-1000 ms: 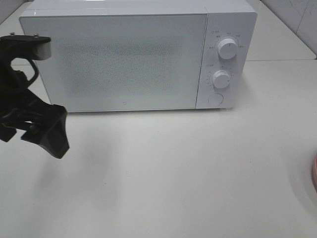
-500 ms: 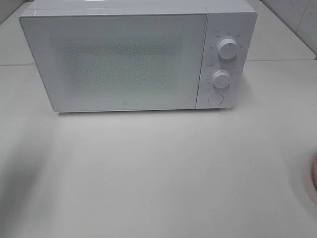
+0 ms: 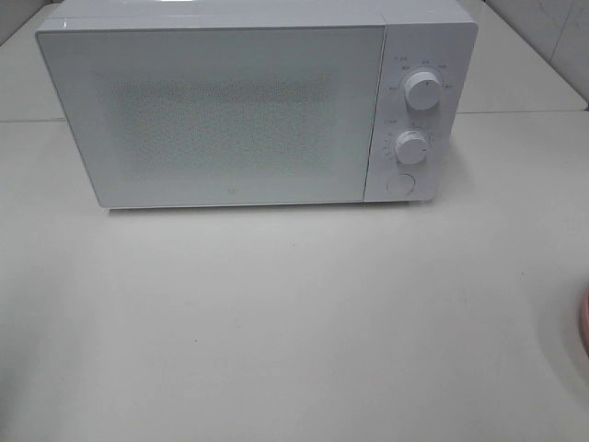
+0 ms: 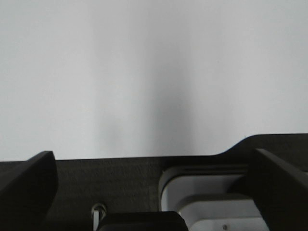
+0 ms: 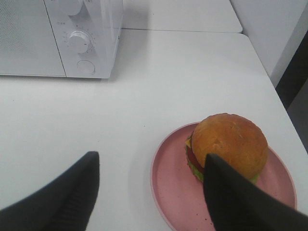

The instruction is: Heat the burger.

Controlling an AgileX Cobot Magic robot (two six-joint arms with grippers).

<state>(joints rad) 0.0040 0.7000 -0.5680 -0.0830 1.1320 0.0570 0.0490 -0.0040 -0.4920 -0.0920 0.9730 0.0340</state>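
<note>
The burger (image 5: 230, 143), with a golden-brown bun over tomato, cheese and lettuce, sits on a round pink plate (image 5: 175, 192) on the white table, to the right of the microwave. My right gripper (image 5: 151, 159) hovers above the plate's near side, open, with nothing between its dark fingers (image 5: 62, 197); one finger overlaps the burger's lower edge in that view. My left gripper (image 4: 153, 155) is open wide over a blank white surface and holds nothing. In the exterior high view neither arm shows and the burger is out of frame.
A white microwave (image 3: 230, 110) stands at the back of the table with its door shut. It has two knobs (image 3: 422, 90) and a round button (image 3: 399, 184) on its right panel. Only a sliver of the pink plate (image 3: 585, 318) shows at the right edge.
The left arm, seen one second ago at the left by the microwave door, has drawn out of the exterior high view. The microwave door stays shut.
</note>
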